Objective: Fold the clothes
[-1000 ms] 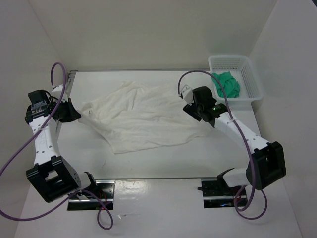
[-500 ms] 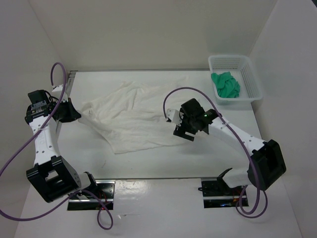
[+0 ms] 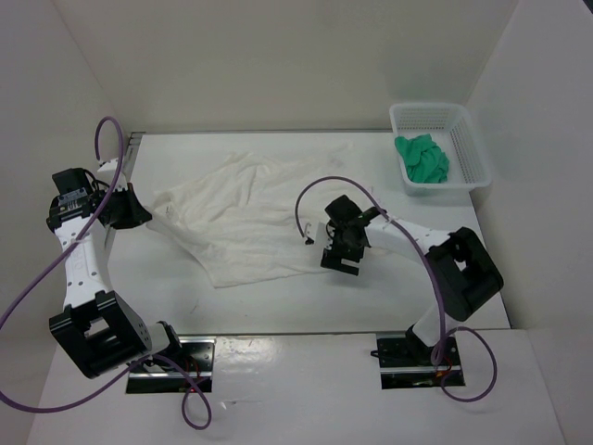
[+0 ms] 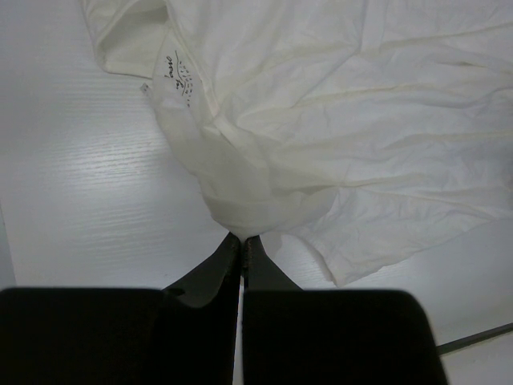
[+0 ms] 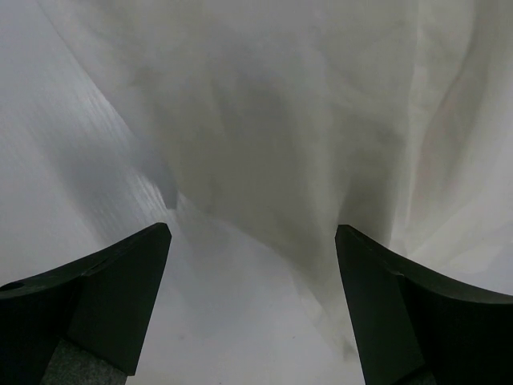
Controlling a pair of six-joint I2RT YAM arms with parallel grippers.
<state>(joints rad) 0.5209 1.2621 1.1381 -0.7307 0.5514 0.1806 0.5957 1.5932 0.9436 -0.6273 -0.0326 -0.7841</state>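
Now L gripper (image 4: 241,241) is clamped on white garment (image 3: 250,218) corner nr table (image 3: 278,306) left edge, R gripper (image 3: 340,254) fingers spread wide over garment's right edge.

The garment (image 3: 250,218) lies spread on the desk (image 3: 278,301), left of centre. The left gripper (image 4: 241,243) sits at its left edge, the right gripper (image 3: 339,261) over its near right corner. In the far right corner stands a basket (image 3: 468,153) with a small cloth (image 3: 422,159) in it.

White garment (image 3: 250,218), green cloth (image 3: 422,159)
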